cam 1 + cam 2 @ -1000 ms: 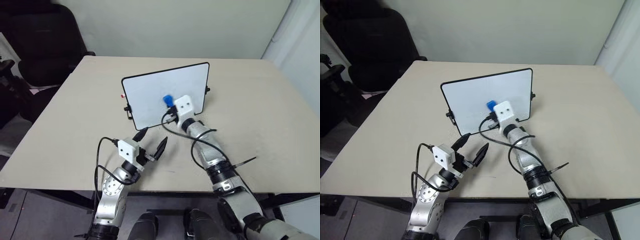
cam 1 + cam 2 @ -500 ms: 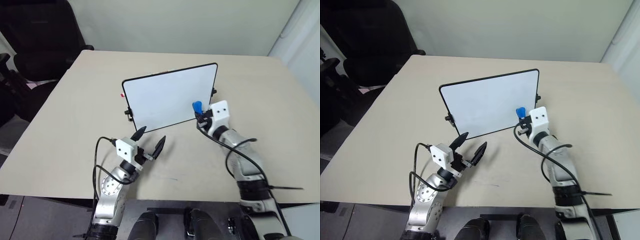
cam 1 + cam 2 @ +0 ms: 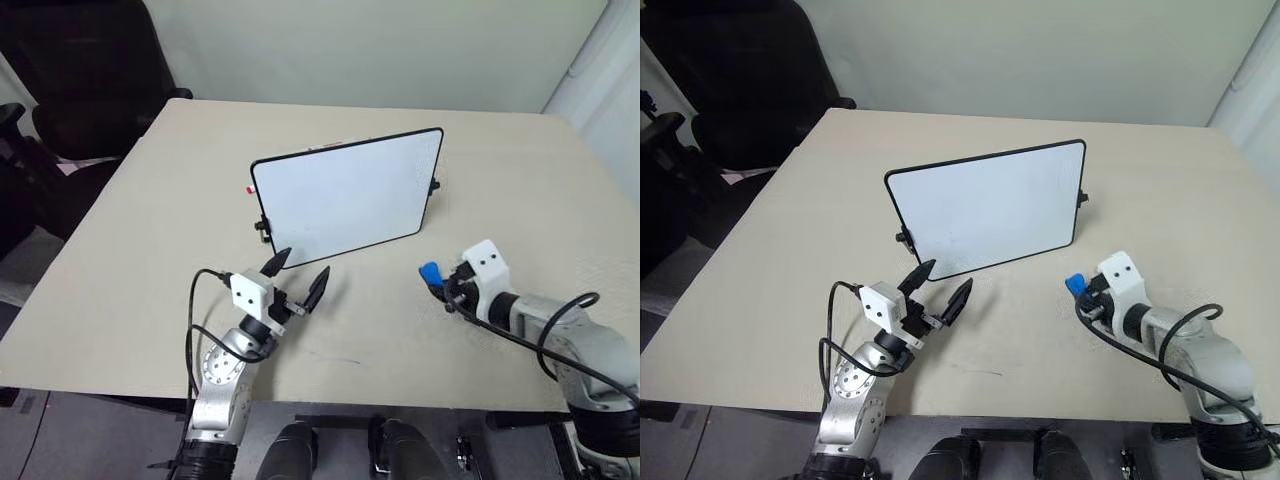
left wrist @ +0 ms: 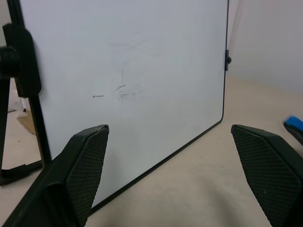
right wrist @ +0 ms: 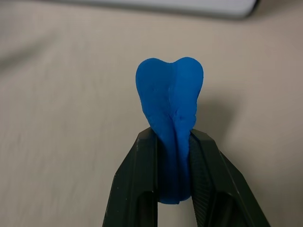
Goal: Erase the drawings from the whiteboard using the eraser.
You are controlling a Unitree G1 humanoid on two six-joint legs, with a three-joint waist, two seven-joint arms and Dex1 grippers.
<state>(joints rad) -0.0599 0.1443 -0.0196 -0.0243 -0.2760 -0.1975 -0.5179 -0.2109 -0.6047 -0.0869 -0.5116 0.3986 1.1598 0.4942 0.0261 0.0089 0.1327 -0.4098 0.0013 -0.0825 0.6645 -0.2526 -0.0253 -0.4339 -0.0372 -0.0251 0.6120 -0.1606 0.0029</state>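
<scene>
whiteboard (image 3: 345, 197) stands propped near the middle of the tabletop (image 3: 150, 220), face wiped, only faint grey smudges visible in the left wrist view, no blue drawings to see. right gripper (image 3: 444, 285) over the tabletop in front of the board's lower right corner, clenched on the blue eraser (image 3: 431, 272), which is squashed between the fingers. left gripper (image 3: 297, 279) spread wide, grasping nothing, just in front of the board's lower left corner. risk: if the eraser is let go here, it would drop onto the tabletop; another wipe pass could tip the unbraced board.
</scene>
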